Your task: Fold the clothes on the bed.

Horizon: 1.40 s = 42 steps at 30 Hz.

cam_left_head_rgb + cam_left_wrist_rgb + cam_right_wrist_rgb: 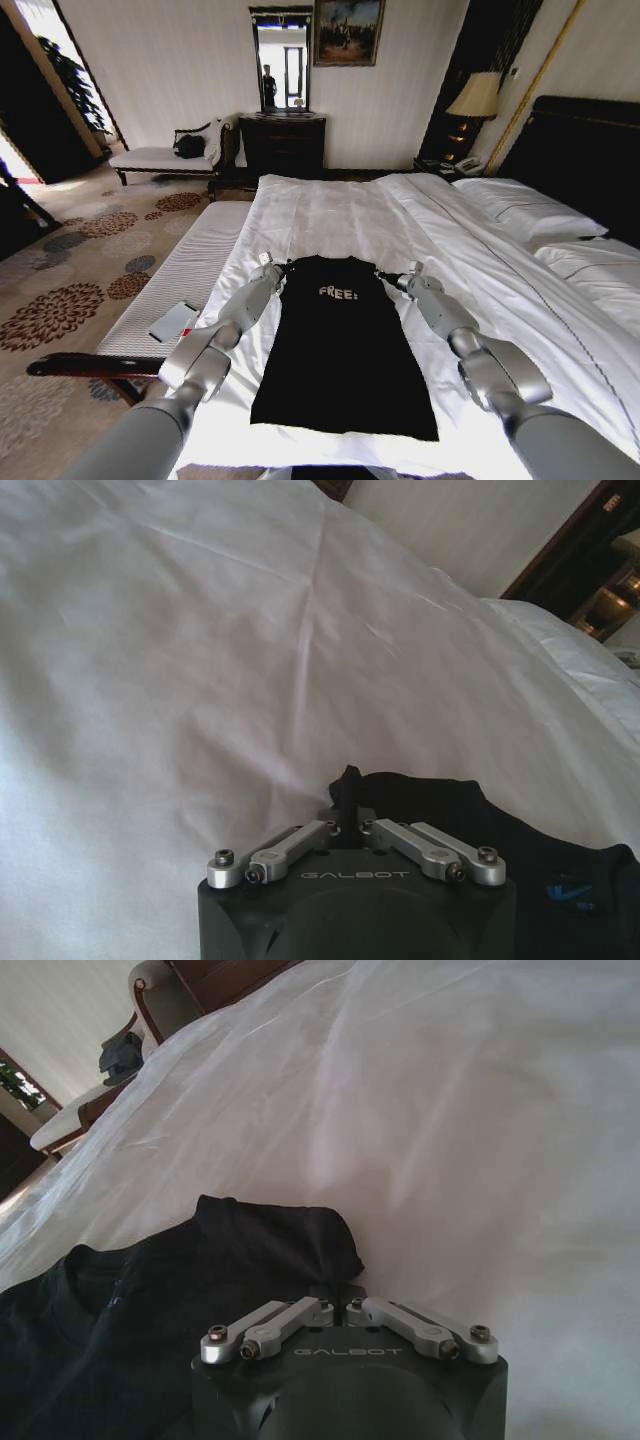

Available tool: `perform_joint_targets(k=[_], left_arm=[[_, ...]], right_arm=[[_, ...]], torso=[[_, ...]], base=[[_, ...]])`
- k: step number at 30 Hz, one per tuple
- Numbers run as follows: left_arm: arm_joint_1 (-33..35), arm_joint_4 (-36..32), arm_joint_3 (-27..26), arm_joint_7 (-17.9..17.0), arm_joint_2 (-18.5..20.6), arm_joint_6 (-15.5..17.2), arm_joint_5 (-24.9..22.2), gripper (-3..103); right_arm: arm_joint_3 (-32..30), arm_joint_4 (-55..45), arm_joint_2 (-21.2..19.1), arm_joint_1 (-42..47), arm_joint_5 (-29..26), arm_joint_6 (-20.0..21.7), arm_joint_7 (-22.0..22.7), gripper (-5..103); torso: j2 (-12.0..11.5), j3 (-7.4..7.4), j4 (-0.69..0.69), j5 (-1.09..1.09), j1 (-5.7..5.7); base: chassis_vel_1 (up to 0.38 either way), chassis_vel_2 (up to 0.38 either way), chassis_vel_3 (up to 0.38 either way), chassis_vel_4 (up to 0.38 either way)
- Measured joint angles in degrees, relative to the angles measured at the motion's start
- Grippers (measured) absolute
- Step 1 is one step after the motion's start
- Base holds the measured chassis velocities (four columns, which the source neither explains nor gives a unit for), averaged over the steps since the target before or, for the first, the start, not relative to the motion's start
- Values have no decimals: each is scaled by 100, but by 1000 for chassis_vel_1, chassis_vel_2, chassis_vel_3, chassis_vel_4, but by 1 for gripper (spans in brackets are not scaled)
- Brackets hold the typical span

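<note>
The clothes are one black T-shirt (342,345) with white "FREE!" lettering. It lies flat on the white bed (330,215), collar toward the far side. My left gripper (277,268) sits at the shirt's far left shoulder corner. My right gripper (386,278) sits at the far right shoulder corner. In the left wrist view the left gripper (347,798) is shut on the black fabric (470,815). In the right wrist view the right gripper (338,1295) is shut on the folded shoulder edge (270,1240).
A pale cushioned bench (185,275) runs along the bed's left side with a small white item (172,322) on it. Pillows (525,208) and the dark headboard (590,150) are at the right. A dresser (283,143) and chaise (165,157) stand by the far wall.
</note>
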<state>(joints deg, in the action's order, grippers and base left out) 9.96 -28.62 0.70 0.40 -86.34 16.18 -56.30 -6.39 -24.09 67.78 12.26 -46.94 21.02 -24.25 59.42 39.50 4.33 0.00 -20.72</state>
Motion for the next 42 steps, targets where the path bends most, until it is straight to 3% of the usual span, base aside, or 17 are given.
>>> perform_joint_targets(k=[8, 17, 30, 36, 42], left_arm=[[-35, -144, -26, 0, 104, -199, -194, 1], [-341, -83, -23, 0, 114, -261, -265, 1], [-898, 298, 6, 1, 76, -358, -333, 1], [-529, -359, 93, -1, 206, -463, -478, 1], [87, -1390, 251, -1, 580, -487, -621, 1]], right_arm=[[75, 48, -14, 25, -110, -583, -141, 1], [184, 16, 15, -242, -470, -736, 16, 1], [244, 156, 150, -495, -476, -887, 147, 1], [251, -321, -88, -272, -614, -951, 29, 1], [235, -1148, -571, 186, -912, -1017, -9, 1]], torso=[[0, 0, 0, 0, 0], [0, 0, 0, 0, 0], [0, 0, 0, 1, 0], [0, 0, 0, 1, 0], [0, 0, 0, 0, 0]], base=[[0, 0, 0, 0], [0, 0, 0, 0], [0, 0, 0, 0], [0, 0, 0, 0], [0, 0, 0, 0]])
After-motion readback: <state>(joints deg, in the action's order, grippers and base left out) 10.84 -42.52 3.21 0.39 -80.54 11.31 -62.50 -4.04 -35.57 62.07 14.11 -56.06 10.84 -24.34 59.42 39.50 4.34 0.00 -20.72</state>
